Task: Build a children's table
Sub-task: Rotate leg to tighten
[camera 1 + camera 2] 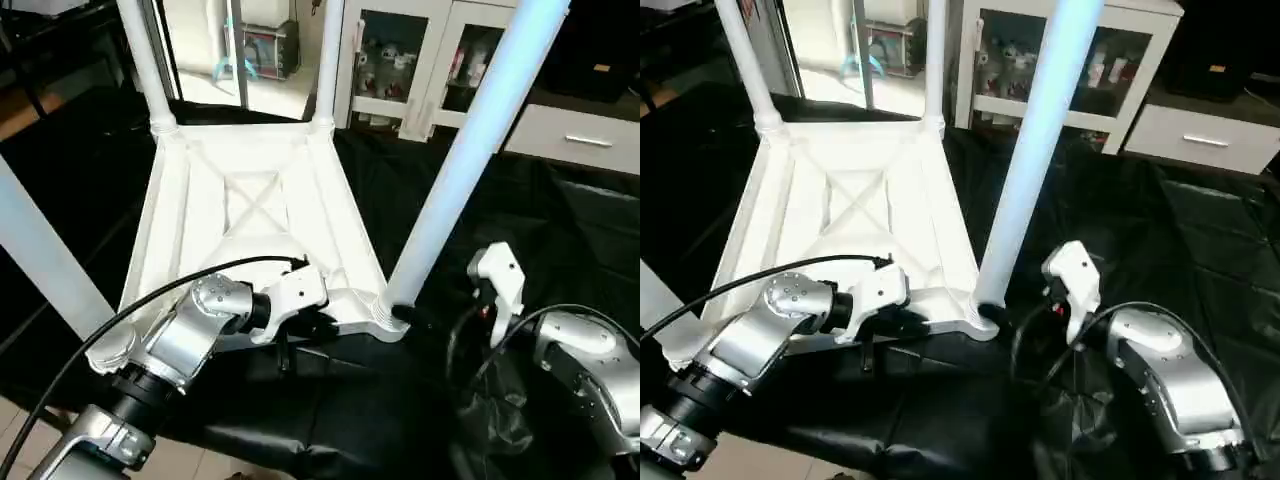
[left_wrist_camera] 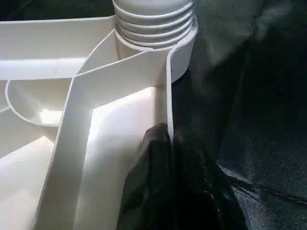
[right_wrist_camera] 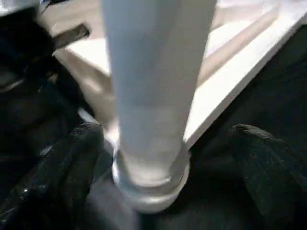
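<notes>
The children's table (image 1: 250,215) lies upside down on the black-draped bench (image 1: 560,230), legs up. The left gripper (image 2: 168,139) has its fingers pressed together on the thin rim wall of the top, just beside the near-right corner socket (image 1: 388,312). The right gripper (image 3: 168,158) has its fingers spread wide either side of the near-right leg (image 1: 465,150), close to its base, not touching. The hollow plastic should be light and stiff but slick; grip the leg low, near the socket, where it flexes least.
</notes>
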Controlling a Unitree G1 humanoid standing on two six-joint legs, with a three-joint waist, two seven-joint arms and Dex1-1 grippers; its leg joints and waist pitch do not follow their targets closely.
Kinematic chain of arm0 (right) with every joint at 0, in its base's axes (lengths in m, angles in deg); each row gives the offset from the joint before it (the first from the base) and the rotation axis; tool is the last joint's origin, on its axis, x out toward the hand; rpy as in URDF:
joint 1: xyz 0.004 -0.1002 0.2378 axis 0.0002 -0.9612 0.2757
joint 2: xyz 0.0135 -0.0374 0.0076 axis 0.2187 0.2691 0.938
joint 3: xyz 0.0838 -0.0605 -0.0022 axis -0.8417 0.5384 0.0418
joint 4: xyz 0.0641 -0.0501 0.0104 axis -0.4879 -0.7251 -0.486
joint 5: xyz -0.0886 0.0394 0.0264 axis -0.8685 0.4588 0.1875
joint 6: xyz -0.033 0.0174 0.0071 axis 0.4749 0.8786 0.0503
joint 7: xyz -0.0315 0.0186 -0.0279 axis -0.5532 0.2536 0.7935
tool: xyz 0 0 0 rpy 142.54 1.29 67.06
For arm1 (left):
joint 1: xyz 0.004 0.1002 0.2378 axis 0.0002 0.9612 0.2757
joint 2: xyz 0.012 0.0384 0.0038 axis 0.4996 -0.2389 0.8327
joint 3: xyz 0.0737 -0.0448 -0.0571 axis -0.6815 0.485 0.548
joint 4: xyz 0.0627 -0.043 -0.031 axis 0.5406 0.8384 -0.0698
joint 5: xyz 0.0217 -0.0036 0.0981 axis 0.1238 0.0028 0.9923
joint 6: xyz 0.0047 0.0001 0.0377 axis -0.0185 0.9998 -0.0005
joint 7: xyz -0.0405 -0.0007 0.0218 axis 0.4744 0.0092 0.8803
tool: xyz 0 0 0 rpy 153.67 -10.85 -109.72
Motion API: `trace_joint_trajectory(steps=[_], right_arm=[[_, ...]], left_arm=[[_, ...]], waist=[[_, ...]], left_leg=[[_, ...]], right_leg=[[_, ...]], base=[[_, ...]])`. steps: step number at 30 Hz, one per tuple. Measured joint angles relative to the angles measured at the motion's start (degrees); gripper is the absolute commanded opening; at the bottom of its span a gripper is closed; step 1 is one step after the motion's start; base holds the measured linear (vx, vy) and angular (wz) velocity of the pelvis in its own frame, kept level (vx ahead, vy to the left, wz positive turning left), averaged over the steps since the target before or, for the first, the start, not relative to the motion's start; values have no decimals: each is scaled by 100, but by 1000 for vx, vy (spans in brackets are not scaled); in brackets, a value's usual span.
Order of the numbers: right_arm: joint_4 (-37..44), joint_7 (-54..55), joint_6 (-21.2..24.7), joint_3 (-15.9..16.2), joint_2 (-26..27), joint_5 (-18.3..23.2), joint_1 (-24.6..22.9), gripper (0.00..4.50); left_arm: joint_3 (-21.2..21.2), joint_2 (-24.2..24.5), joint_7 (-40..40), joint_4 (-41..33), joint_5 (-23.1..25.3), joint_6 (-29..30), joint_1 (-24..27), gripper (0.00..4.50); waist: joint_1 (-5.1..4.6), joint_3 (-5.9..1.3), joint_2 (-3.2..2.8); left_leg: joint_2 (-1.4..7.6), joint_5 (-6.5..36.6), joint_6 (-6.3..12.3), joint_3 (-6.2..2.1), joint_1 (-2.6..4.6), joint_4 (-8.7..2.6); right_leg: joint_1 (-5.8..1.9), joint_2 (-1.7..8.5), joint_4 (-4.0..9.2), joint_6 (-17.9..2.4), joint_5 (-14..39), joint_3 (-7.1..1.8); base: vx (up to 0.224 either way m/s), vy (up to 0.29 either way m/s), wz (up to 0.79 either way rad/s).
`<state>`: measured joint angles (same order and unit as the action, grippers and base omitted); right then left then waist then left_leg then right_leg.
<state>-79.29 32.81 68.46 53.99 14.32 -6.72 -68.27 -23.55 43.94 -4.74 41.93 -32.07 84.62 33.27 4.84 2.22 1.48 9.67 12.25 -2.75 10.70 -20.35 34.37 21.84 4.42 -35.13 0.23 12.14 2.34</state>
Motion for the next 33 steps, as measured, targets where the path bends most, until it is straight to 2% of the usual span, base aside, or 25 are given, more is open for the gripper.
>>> trace_joint_trajectory(steps=[15, 16, 18, 22, 23, 33], right_arm=[[-1020, -736, -476, 350, 99, -220, 564, 280], [-1037, -743, -481, 357, 100, -223, 574, 280], [-1099, -779, -500, 373, 100, -231, 628, 250], [-1212, -840, -579, 380, 116, -243, 688, 235], [-1266, -876, -596, 379, 132, -245, 713, 214], [-1360, -978, -709, 366, 156, -256, 739, 200]], left_arm=[[-7, 27, 39, 88, 8, -84, -44, 0], [-10, 26, 39, 92, 8, -87, -46, 0], [-9, 26, 46, 108, 8, -93, -53, 0], [-8, 26, 73, 160, 3, -106, -76, 0], [-8, 26, 79, 169, 4, -106, -80, 0], [-8, 20, 133, 205, 3, -120, -102, 0]], waist=[[10, -1, 4], [11, -1, 4], [11, -2, 5], [7, -6, 10], [7, -8, 14], [8, -11, 18]], left_leg=[[4, -13, 20, 6, 1, 2], [4, -13, 20, 7, 1, 3], [5, -13, 21, 8, 2, 3], [7, -13, 20, 12, 6, 4], [10, -12, 17, 15, 7, 4], [19, -7, 9, 34, 13, 4]], right_leg=[[2, 0, -5, 0, 0, 1], [2, 0, -5, 0, 0, 1], [2, 0, -7, 0, 0, 1], [1, 0, -12, 0, 0, 0], [1, 0, -12, 0, 0, 0], [0, 0, -11, -1, 0, -3]], base=[[0, 0, 0], [0, 0, 0], [0, 0, 0], [0, 0, 0], [0, 0, 0], [0, 0, 0]])
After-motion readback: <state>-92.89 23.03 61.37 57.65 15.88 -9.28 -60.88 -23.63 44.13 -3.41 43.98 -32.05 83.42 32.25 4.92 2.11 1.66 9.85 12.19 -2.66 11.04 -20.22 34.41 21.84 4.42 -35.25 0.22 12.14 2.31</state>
